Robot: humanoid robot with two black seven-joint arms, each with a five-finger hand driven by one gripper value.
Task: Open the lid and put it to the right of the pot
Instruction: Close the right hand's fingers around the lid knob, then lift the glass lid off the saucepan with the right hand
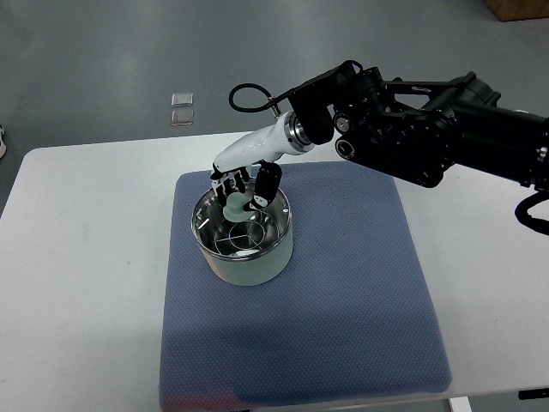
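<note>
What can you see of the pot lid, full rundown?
The lid is round clear glass with a shiny metal rim and a pale green knob on top. It sits flat and closed on the pale green pot, which stands on the left rear part of the blue mat. The right hand reaches down from behind, its fingers around the knob; a firm grip cannot be confirmed. Nothing else touches it.

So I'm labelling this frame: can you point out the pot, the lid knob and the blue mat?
pot (pixel 249 268): top view, on its pale green outer wall.
lid knob (pixel 235 207): top view, on the knob's green top, beneath the right hand's fingers.
blue mat (pixel 360 292): top view, on bare cloth right of the pot.
</note>
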